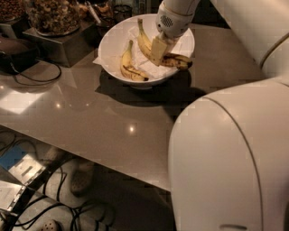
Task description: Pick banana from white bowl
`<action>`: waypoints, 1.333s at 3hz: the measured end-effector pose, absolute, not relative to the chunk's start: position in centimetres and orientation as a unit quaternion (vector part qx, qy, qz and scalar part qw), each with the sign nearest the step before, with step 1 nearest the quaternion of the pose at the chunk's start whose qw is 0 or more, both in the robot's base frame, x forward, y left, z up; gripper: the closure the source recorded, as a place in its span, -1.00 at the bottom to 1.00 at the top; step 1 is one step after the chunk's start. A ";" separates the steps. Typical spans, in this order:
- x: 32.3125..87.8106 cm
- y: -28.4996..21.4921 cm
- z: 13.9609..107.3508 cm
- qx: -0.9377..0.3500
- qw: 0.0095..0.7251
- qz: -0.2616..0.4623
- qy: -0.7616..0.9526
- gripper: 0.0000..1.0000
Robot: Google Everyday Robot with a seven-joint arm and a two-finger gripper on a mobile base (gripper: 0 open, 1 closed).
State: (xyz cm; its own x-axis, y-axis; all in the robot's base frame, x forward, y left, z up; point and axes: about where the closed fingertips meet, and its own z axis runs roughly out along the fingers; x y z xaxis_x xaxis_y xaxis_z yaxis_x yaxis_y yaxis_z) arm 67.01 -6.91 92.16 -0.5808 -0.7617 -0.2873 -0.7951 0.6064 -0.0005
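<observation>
The white bowl (108, 47) stands at the back of the grey table, lined with crumpled white paper. My gripper (159, 50) reaches down into it from above and is shut on the middle of the banana (177, 60). That banana has brown-black mottling on its right tip half, and its greenish stem points up and to the left. It is tilted and looks raised a little off the paper. The other banana (128, 67), marked with thin black streaks, lies in the left part of the bowl, apart from the gripper.
A glass jar of nuts (52, 13) on a metal stand (61, 45) sits left of the bowl, with a black cable (43, 67) on the table (90, 117). My white arm (230, 158) fills the right foreground. Cables lie on the floor (45, 198) below the table's front edge.
</observation>
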 end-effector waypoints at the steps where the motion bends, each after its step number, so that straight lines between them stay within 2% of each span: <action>1: 62.7 -8.0 94.0 -0.426 0.130 0.059 0.893 1.00; 3: 60.0 -7.9 95.0 -0.433 0.142 0.051 0.889 1.00; 4: 54.4 -8.0 96.0 -0.425 0.141 0.054 0.893 1.00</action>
State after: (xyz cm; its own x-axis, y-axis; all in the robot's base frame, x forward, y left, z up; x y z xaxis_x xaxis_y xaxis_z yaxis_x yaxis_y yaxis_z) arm 54.36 -8.03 96.01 -0.5998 -0.7429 -0.2974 -0.7732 0.6338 -0.0238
